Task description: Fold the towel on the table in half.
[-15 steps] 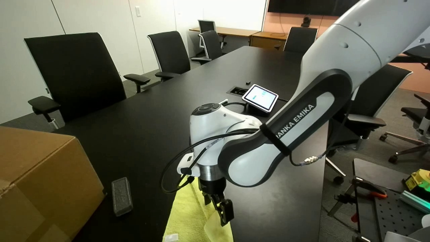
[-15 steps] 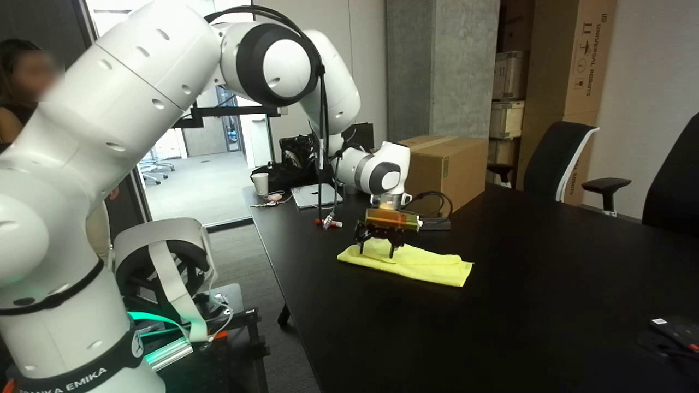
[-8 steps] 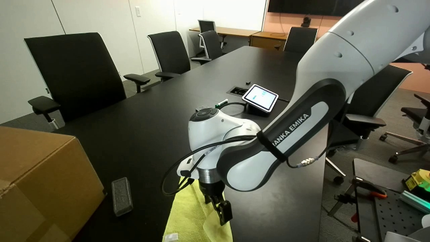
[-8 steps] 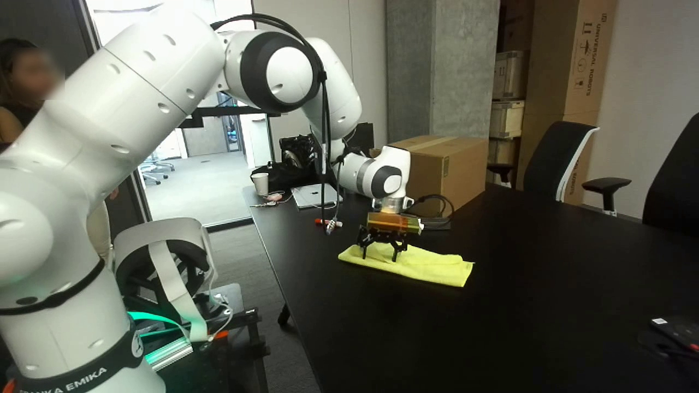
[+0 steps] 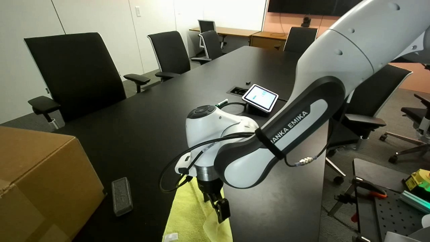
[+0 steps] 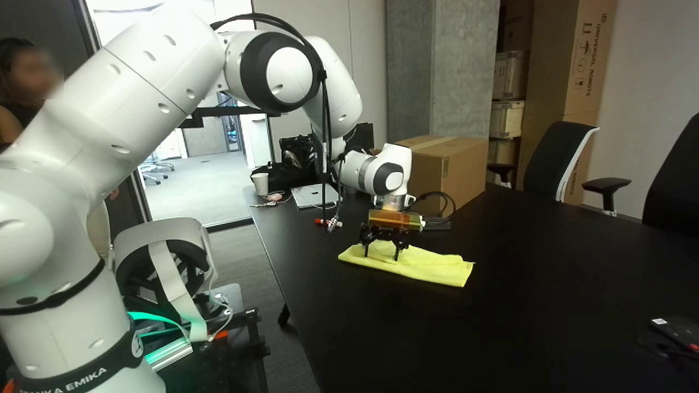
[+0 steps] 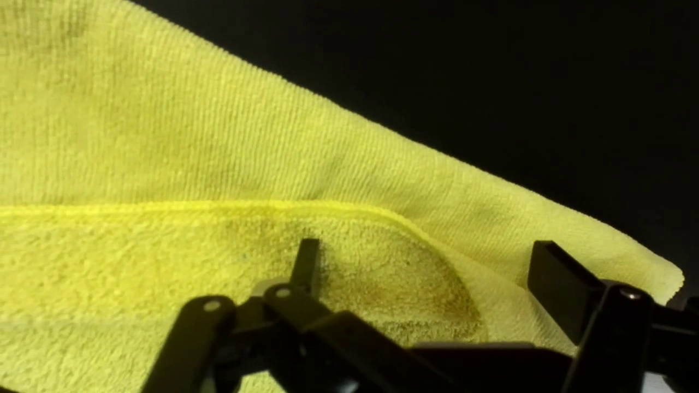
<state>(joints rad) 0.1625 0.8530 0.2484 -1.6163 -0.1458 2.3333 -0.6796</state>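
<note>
Right below end effector (image 7: 426,256), jaws spread apart: yellow towel (image 7: 191,136) on table (image 6: 519,305), contact unclear

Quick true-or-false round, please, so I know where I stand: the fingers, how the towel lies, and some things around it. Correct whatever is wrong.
1. In the wrist view, the fingers are apart, with towel showing between them. True.
2. The towel is a single flat layer. False: part of it lies folded over the rest.
3. The box and cup stand on the table. True.
4. The cup is tipped over. False: it is upright.
5. The towel touches the box. False: they are apart in both exterior views.
6. The tablet has a lit screen. True.
</note>
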